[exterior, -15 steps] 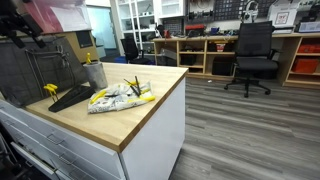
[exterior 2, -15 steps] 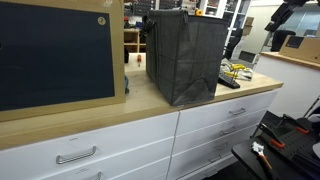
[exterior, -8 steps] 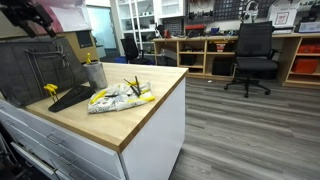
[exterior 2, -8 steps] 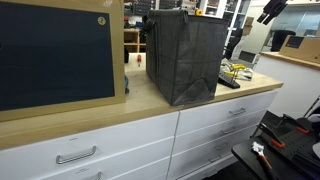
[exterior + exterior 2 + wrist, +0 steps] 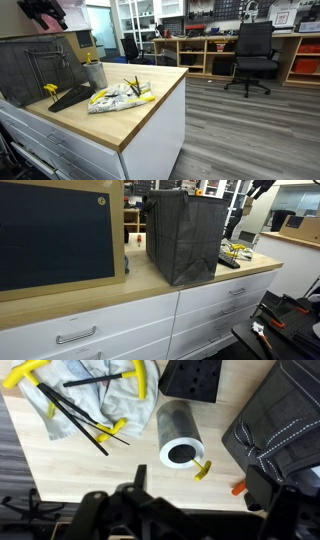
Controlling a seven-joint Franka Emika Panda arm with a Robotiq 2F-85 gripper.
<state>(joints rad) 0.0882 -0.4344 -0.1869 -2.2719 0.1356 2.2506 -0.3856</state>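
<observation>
one end effector (image 5: 45,12) hangs high over the tabletop (image 5: 150,115), touching nothing. its fingers are dark and blurred in wrist view, but it is wide open. below it, a grey cylinder (image 5: 180,438) stands upright betw. a crumpled cloth (image 5: 122,400) and a dark bag (image 5: 285,420).

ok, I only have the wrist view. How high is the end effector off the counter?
Observer: High. In an exterior view the end effector is at the frame's top edge, well above the wooden counter, touching nothing.
Operator: The cylinder under me, upright or lying down?
Observer: Upright. It's a metal cup standing on the counter.
Operator: And the dark fabric at my frame edge?
Observer: A tall grey bag, standing upright like a box, much taller than the cup.
</observation>
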